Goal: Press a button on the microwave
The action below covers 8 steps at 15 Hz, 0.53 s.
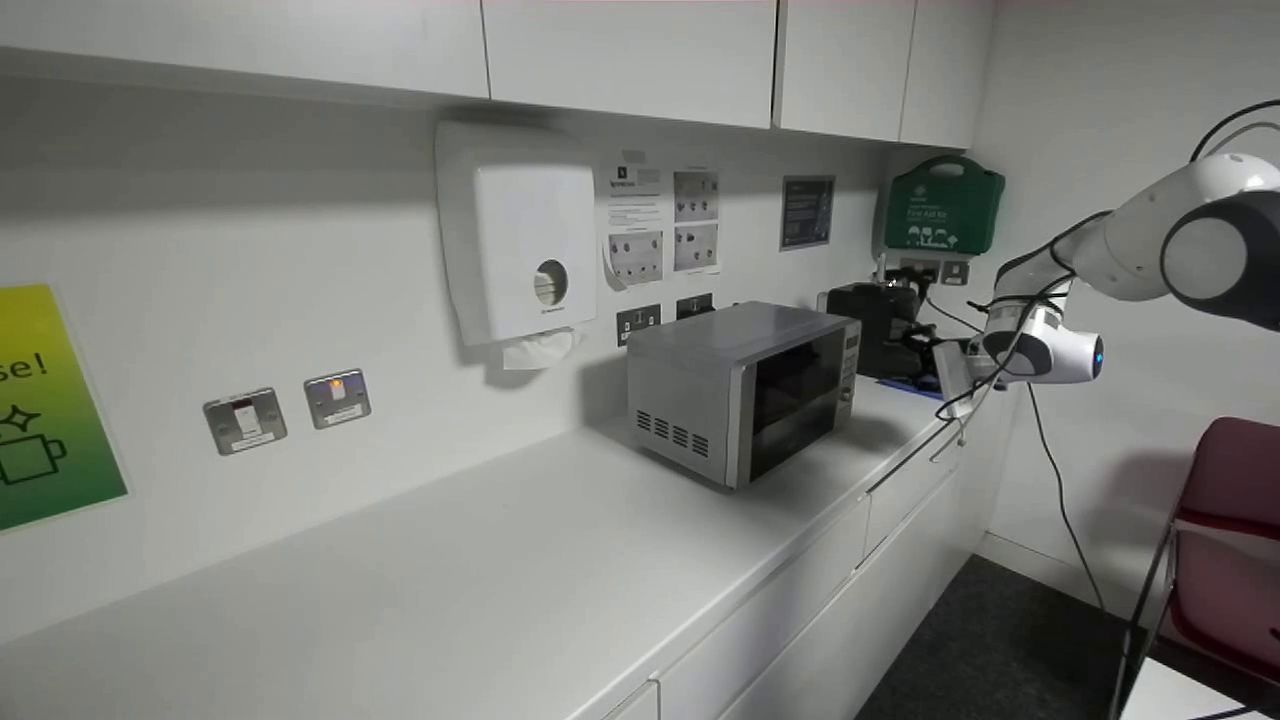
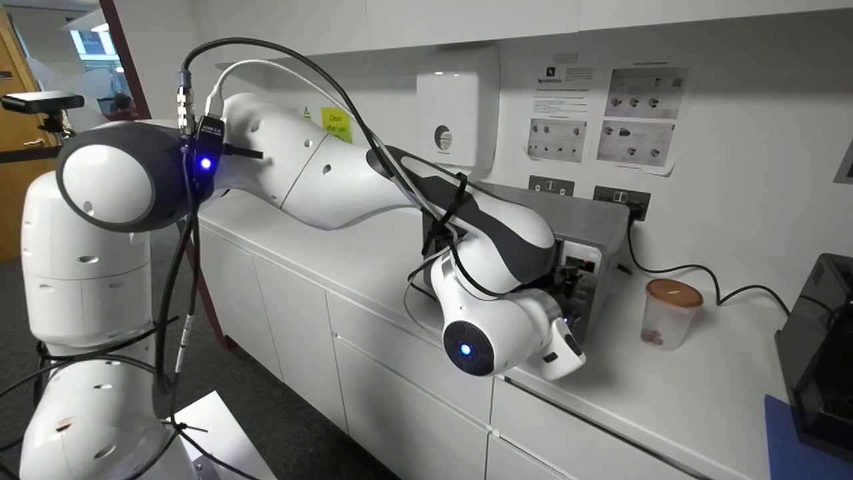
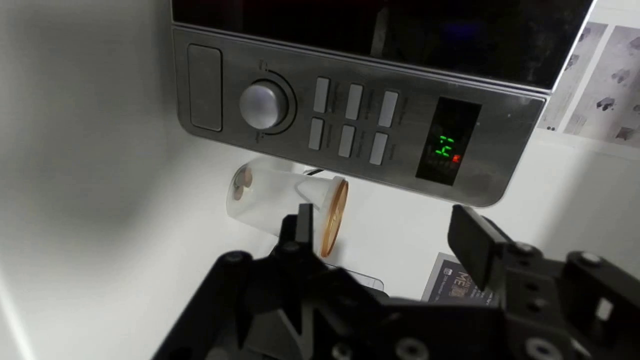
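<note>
1. Fingers (image 3: pixel 472 242): spread, broad gap between the tips in the wrist view.
2. Just above the tips in that view: control panel (image 3: pixel 500 145) of the microwave (image 1: pixel 740 390). Both tips sit outside its outline; depth to it hard to judge.
3. Six buttons (image 3: pixel 354 101), two rows of three, above the gap, toward the picture-left finger. Dial (image 3: pixel 261 106) farther left; lit display (image 3: pixel 450 145) above the picture-right finger.
4. Beyond the tips: lidded tub (image 2: pixel 666 323), upright beside the microwave's panel end, between it and a black appliance (image 2: pixel 816 327).
5. Microwave on the white table (image 1: pixel 450 580), near the wall (image 1: pixel 260 250), front toward the table's front edge. Strip of table before it; longer run past its vented side.
6. Arm (image 2: pixel 346 180) reaches in from the front-edge side; wrist (image 2: pixel 480 307) overlaps that edge in an exterior view. Cupboards (image 1: pixel 630 60) overhang.
</note>
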Available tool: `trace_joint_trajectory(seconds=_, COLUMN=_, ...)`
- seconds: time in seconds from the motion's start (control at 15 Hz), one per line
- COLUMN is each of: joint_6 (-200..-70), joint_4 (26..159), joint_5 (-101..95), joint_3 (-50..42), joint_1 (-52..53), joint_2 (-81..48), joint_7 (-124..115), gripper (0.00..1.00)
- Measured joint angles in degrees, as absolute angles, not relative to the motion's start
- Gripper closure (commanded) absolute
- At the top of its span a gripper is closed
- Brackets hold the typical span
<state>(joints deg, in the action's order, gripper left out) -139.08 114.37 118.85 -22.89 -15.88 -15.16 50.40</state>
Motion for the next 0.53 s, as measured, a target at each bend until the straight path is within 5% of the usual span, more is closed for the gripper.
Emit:
trace_joint_trajectory(seconds=0.33, joint_6=-139.1, joint_4=114.5, joint_5=118.8, joint_3=-22.1, joint_1=-15.9, joint_2=-15.2, joint_7=50.3, gripper=0.96)
trace_joint_trajectory(seconds=0.53, joint_6=-139.1, joint_4=114.5, joint_5=118.8, joint_3=-21.9, joint_1=-15.9, joint_2=-15.4, joint_7=50.2, gripper=1.00)
